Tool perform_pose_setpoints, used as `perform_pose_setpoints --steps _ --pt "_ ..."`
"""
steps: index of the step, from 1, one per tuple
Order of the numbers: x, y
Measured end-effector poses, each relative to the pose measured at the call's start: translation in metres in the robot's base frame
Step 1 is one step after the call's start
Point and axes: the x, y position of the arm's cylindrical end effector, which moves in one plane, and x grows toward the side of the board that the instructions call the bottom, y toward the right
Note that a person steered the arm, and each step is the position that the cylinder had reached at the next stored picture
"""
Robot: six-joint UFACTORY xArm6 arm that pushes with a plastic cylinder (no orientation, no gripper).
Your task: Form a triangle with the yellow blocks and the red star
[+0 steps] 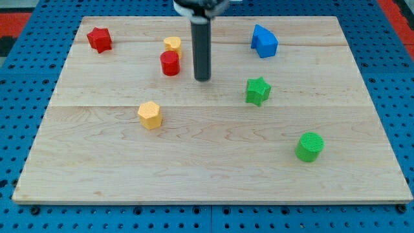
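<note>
The red star (99,39) lies near the board's top left corner. A small yellow block (172,44) sits at the top middle, touching a red cylinder (170,63) just below it. A yellow hexagon block (149,115) lies left of centre, lower down. My tip (202,78) rests on the board just right of the red cylinder, a short gap away, and up and to the right of the yellow hexagon.
A blue block (264,41) lies at the top right. A green star (257,90) sits right of my tip. A green cylinder (310,147) lies at the lower right. The wooden board (207,175) rests on a blue perforated table.
</note>
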Motion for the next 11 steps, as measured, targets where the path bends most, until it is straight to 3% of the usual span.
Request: perform_pose_setpoints --steps 2,4,5,6,7,9,10,11 --pt "-0.105 0.026" --pt "-0.051 -0.087" --pt "-0.057 -0.136" --pt "-0.087 -0.144" --pt "-0.083 -0.038" --pt "-0.092 0.006" --pt "-0.116 0.010" --pt "-0.143 0.056"
